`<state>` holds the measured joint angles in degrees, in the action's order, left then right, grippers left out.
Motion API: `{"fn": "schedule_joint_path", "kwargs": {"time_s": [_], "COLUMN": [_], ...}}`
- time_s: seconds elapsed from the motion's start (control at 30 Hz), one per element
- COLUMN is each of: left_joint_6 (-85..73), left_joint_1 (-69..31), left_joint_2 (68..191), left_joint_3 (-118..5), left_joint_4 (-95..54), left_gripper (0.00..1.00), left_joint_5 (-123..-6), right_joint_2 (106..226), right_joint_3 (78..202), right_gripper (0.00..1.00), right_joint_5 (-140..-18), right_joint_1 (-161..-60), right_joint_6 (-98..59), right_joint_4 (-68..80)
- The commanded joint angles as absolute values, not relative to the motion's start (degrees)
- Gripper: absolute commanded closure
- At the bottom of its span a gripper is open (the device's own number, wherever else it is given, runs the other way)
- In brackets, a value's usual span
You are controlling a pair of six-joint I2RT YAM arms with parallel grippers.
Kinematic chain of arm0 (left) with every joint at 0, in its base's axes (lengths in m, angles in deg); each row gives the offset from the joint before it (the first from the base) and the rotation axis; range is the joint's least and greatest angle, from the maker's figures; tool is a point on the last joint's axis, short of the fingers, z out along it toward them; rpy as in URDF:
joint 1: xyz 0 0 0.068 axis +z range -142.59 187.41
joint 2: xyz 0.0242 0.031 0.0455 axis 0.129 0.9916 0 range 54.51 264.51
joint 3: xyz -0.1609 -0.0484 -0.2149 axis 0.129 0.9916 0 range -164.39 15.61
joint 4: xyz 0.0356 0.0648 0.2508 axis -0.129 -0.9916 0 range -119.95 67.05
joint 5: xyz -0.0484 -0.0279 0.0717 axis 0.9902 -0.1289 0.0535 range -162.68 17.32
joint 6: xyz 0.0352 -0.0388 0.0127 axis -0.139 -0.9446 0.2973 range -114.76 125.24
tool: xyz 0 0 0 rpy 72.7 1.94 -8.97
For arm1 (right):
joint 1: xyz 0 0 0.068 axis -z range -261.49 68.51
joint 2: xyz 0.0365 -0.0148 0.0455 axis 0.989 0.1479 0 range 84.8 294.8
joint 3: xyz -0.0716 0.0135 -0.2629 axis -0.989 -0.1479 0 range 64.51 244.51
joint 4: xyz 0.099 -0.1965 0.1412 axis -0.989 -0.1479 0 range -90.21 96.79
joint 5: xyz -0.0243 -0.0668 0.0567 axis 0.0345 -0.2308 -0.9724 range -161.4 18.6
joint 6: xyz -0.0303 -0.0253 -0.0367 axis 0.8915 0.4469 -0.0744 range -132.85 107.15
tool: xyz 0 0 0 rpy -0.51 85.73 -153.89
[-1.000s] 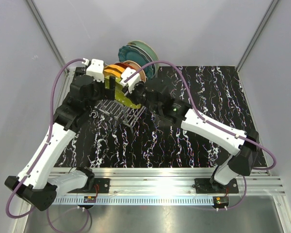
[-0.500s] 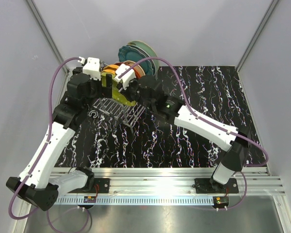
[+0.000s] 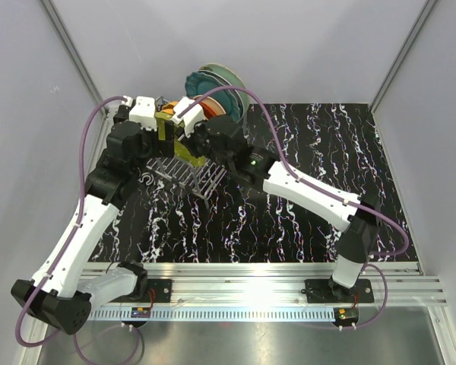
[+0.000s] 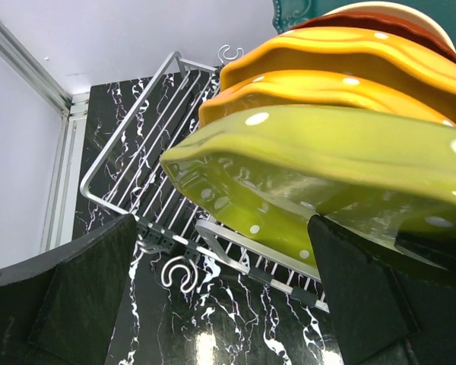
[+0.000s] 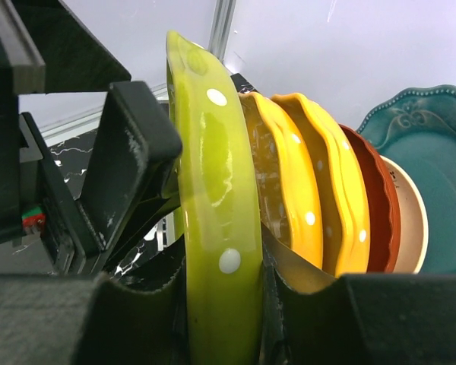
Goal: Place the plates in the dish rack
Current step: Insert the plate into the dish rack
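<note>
holding one lime plate in right tool, left tool apart, two orange-yellow plates beside, one dish rack

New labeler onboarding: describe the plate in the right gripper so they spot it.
Find the silver wire dish rack at the far left of the marbled table. Plates stand on edge there in a row; the right gripper holds the one at its near end. It is the only lime green plate, white-dotted, beside orange-yellow dotted plates.
</note>
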<state>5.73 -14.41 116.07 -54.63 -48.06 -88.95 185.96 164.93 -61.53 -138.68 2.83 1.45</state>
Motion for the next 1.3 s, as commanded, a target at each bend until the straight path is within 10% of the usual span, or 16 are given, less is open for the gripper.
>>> {"fn": "schedule_joint_path", "kwargs": {"time_s": [0.0, 0.6, 0.97, 1.27], "left_joint_6": [5.86, 6.3, 6.3, 6.38], "left_joint_1": [-13.94, -13.5, -13.33, -13.24], "left_joint_2": [114.19, 112.34, 112.25, 112.16], "left_joint_3": [-53.57, -48.99, -48.73, -48.29], "left_joint_4": [-40.53, -38.07, -37.98, -38.16], "left_gripper": [0.01, 0.01, 0.01, 0.01], "left_joint_5": [-89.02, -91.49, -91.66, -91.84], "right_joint_2": [186.13, 187.63, 188.42, 189.74], "right_joint_3": [170.07, 169.1, 170.07, 172.97], "right_gripper": [1.0, 1.0, 0.57, 0.48], "right_joint_5": [-64.28, -60.95, -59.98, -60.68], "right_joint_1": [-140.47, -140.47, -140.47, -140.38], "right_joint_6": [1.3, -0.46, -0.46, -0.99], "right_joint_4": [7.23, 6.0, 6.09, 4.86]}}
